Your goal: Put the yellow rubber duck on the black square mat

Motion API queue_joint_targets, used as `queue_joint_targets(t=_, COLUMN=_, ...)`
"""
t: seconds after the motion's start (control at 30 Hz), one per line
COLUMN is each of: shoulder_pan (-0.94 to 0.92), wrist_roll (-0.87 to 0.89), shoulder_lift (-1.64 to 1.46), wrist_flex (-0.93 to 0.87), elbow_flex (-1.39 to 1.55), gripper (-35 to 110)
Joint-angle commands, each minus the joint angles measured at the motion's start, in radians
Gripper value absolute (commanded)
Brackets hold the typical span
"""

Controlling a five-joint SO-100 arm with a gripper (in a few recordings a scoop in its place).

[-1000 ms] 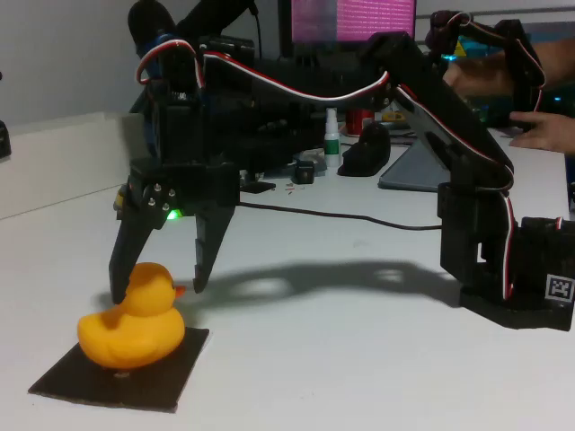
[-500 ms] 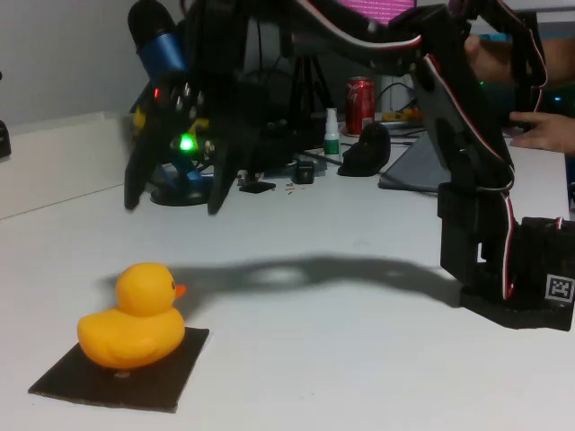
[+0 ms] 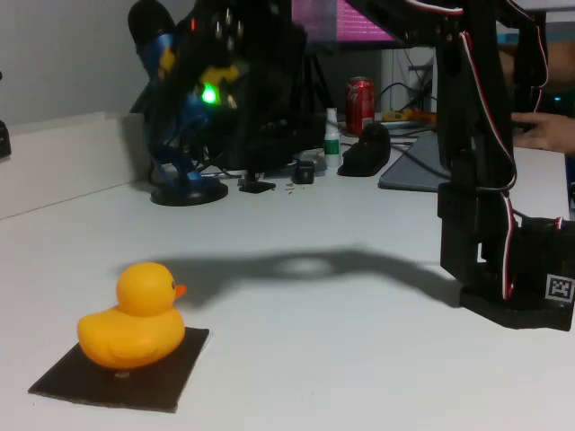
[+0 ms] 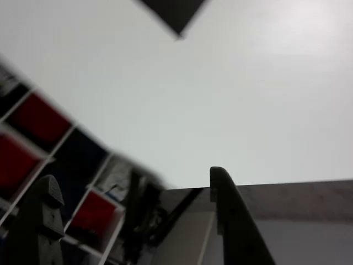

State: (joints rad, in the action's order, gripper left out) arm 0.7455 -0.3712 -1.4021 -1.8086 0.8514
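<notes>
Duck (image 3: pixel 132 319) sits on mat (image 3: pixel 121 370), well below raised claw (image 4: pixel 132 185); open bench (image 3: pixel 314 359) surrounds. Claw half open, holding nothing.

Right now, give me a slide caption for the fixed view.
Yellow duck sits on the black mat while the arm's gripper hangs raised above the table.

**Duck seated on the mat**

We see the yellow rubber duck (image 3: pixel 132 319) upright on the black square mat (image 3: pixel 171 373), orange beak pointing right in the fixed view. It sits near the mat's centre. The thin mat lies flat; one corner (image 4: pixel 175 14) appears in the wrist view.
</notes>
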Motion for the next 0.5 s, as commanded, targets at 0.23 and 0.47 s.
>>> queue_joint_targets(t=0.23, shoulder_pan=-0.009, wrist_roll=0.002, shoulder_lift=-0.176, wrist_flex=-0.029, elbow_flex=0.104, gripper=29)
queue_joint_targets(t=0.47, shoulder_pan=-0.009, wrist_roll=0.074, shoulder_lift=-0.227, wrist_flex=-0.028, elbow_flex=0.104, gripper=14)
